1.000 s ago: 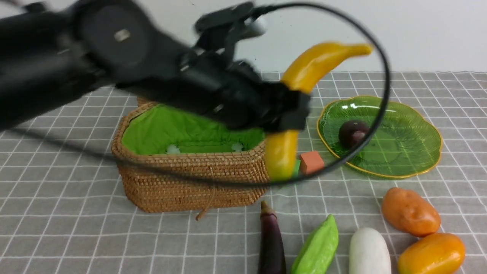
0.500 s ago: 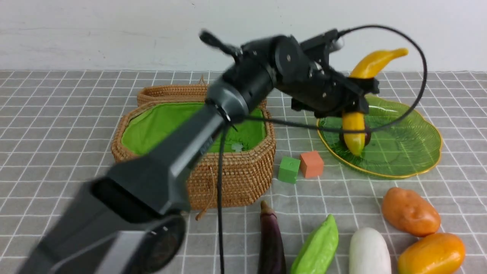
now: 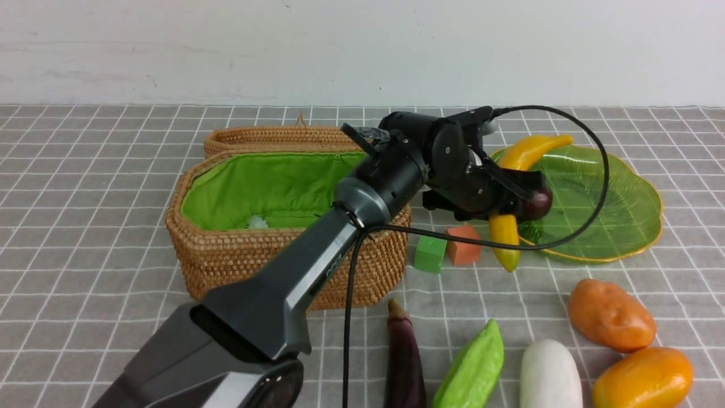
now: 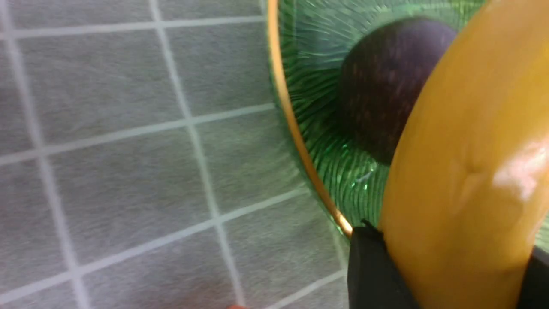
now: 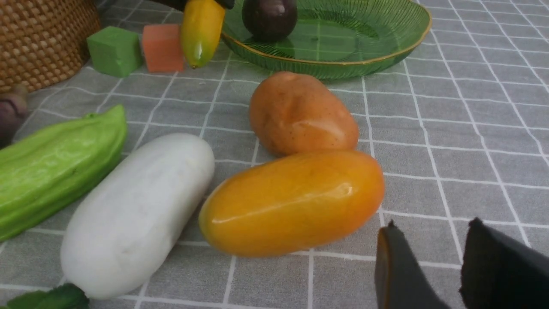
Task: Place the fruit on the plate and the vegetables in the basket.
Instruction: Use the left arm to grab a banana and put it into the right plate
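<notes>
While the banana (image 3: 504,235) is hanging steeply, tip down beside the plate (image 3: 620,218), the left gripper (image 3: 512,197) is clamping its middle with half-spread jaws.

Banana (image 3: 504,238) yellow; plum (image 3: 538,203) maroon; plate (image 3: 617,209) ribbed green, gold rim — basket (image 3: 238,260) tan, green lining; cloth (image 3: 85,226) grey grid.

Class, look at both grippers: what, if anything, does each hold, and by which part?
The left gripper holds the banana around its middle, both ends sticking out. The right gripper holds nothing; its jaws stand open.
</notes>
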`<state>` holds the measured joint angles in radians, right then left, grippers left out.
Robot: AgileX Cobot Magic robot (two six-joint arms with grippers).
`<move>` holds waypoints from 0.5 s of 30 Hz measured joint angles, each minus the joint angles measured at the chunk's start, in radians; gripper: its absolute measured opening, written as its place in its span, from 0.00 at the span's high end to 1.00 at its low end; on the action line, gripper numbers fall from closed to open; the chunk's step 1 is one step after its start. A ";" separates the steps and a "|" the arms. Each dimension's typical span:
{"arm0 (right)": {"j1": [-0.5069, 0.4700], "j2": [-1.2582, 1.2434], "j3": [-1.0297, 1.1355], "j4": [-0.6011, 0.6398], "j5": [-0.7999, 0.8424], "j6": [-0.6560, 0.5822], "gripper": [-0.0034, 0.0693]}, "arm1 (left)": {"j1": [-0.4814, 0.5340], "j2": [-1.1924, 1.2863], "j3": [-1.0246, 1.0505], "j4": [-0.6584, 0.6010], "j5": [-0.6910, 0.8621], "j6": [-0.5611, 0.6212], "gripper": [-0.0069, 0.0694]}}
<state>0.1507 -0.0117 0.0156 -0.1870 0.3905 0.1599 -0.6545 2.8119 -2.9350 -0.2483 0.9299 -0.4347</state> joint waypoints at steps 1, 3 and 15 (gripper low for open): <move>0.000 0.000 0.000 0.000 0.000 0.000 0.62 | 0.000 0.000 0.000 -0.003 -0.009 0.000 0.50; 0.000 0.000 0.000 0.000 0.000 0.000 0.62 | 0.000 0.000 0.000 -0.003 -0.015 -0.004 0.49; 0.000 0.000 0.000 -0.001 0.000 0.000 0.62 | 0.000 -0.047 0.000 0.003 -0.107 -0.061 0.34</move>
<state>0.1507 -0.0117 0.0156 -0.1879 0.3905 0.1599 -0.6545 2.7651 -2.9350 -0.2451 0.8233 -0.4961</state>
